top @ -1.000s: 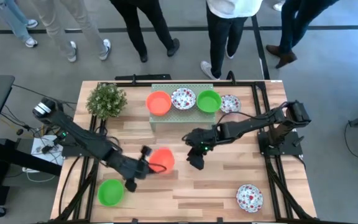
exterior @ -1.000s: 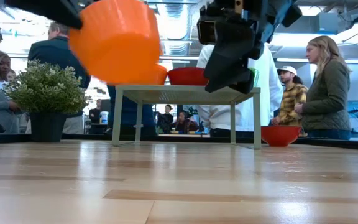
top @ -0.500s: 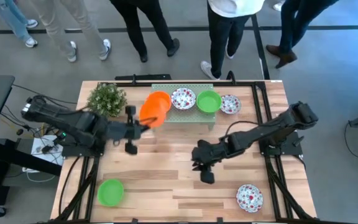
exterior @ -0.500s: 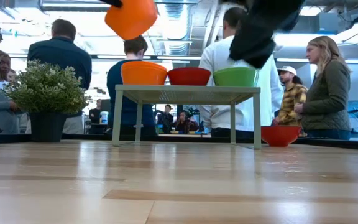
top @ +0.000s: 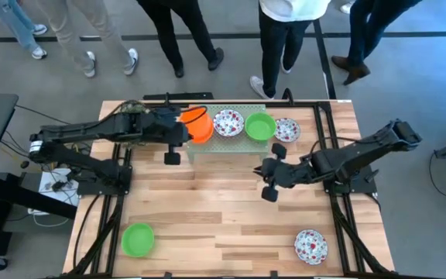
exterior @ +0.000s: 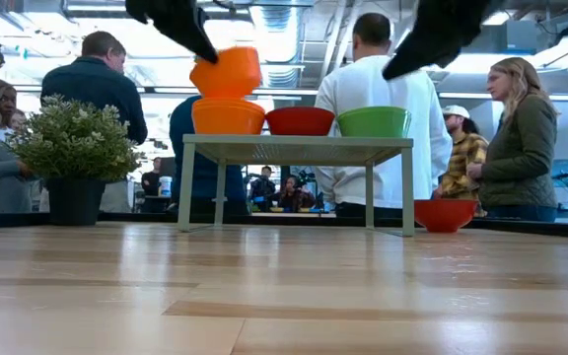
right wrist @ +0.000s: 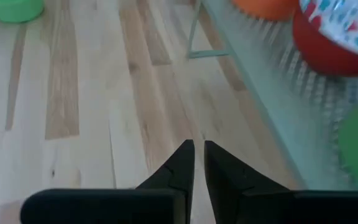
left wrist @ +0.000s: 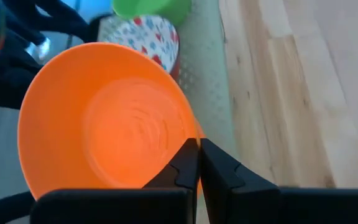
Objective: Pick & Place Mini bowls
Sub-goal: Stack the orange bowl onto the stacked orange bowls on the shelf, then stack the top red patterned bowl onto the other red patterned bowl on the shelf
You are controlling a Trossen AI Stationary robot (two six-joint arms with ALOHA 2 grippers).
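My left gripper (top: 184,129) is over the left end of the pale green rack (top: 242,144), shut on an orange bowl (exterior: 227,71). That bowl hangs tilted just over a second orange bowl (exterior: 228,115) that stands on the rack. Beside it on the rack stand a floral bowl (top: 228,122) and a green bowl (top: 260,126). Another floral bowl (top: 286,129) sits on the table right of the rack. A green bowl (top: 138,239) and a floral bowl (top: 310,246) lie near the near edge. My right gripper (top: 272,172) hangs shut and empty over the table, right of centre. My left gripper pinches the orange bowl's rim (left wrist: 190,134) between its two fingers, one finger inside the bowl and one outside. It comes slanting down from the table's left. The bowl is lifted and tilted; whether it touches the orange bowl below, I cannot tell.
A bushy potted plant (top: 132,122) stands at the far left corner, under my left arm. Bare wood lies between the rack and the near edge. Several people stand beyond the far edge (exterior: 368,108).
My left gripper carried the orange bowl from the table's middle up and toward the far edge, ending over the rack's left end above the other orange bowl. The bowl stayed in the hold and tilted. My right gripper drifted toward the table's right edge.
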